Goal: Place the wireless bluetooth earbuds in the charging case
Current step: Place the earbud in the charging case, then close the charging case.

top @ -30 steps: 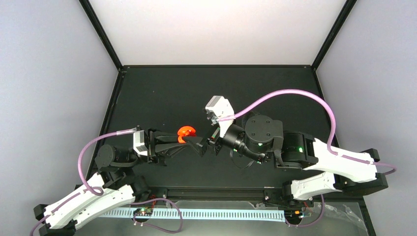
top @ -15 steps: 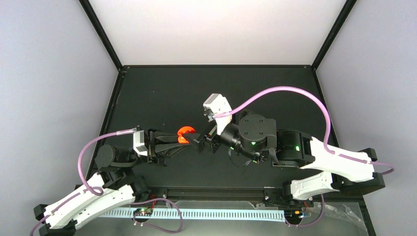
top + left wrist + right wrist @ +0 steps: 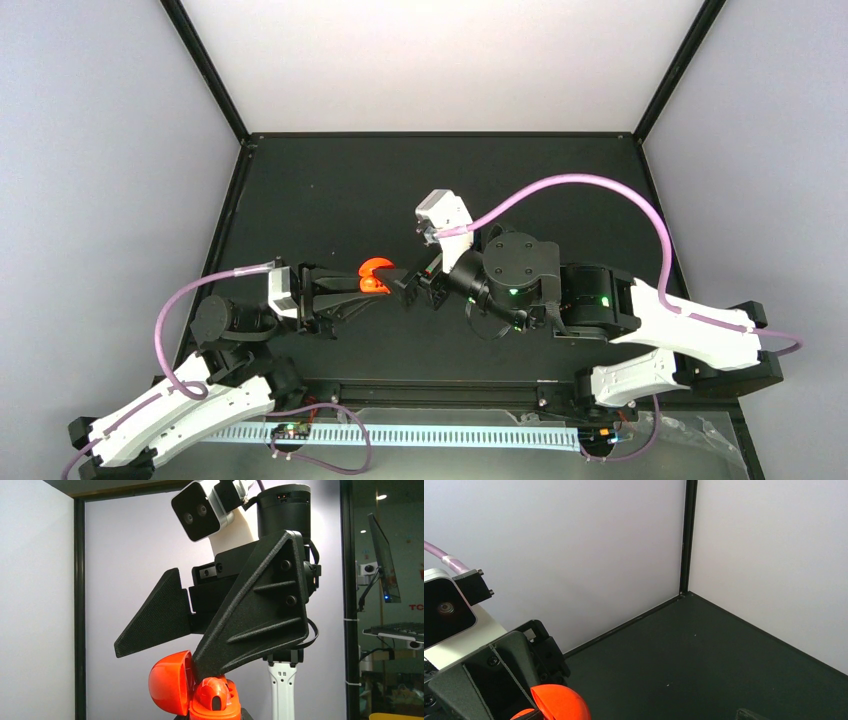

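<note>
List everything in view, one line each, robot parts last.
charging case: 1, orange-red, lid open, held mid-table
earbud: 1 visible, orange-red, seated in the charging case
table: 1, black, under both arms
walls: pale grey-white, around the table
cables: 2, purple, one along each arm
left gripper: 1, black, shut on the charging case
right gripper: 1, black, open, fingertips at the charging case's right side

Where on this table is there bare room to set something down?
The back strip of the table along the rear wall is bare, though a purple cable arcs above its right part. The centre is crowded: the left end effector holds the open orange case, the right end effector close beside it.
</note>
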Available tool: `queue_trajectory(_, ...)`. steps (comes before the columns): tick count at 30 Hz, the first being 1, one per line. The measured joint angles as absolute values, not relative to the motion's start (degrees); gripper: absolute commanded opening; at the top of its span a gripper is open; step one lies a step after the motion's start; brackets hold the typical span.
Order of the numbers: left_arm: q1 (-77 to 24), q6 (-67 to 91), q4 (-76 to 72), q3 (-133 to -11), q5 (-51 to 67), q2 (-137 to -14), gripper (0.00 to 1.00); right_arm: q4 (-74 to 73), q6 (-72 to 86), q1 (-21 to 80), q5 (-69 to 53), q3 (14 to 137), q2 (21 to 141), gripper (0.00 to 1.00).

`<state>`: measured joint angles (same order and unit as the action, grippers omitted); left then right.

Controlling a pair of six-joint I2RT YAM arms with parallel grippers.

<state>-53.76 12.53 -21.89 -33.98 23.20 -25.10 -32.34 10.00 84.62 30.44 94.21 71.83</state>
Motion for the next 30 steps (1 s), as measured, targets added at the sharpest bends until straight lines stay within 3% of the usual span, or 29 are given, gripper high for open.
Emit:
queue_trajectory(12,-53.8,12.5,-20.9,-33.7,23.2,-23.4,0.02,-27.5,11.0,82.6,26.5,90.8,64.3,1.00)
queue_trajectory(19,-53.8,12.7,-20.8,-33.5,25.1,-21.8,0.02,-30.7,15.6,74.7,23.9,92.5,67.2,1.00)
queue_trajectory(30,-53.8,13.7,-20.9,-33.9,31.3,-24.1,0.02,-33.8,16.7,74.1,11.0,92.4,71.3,1.00)
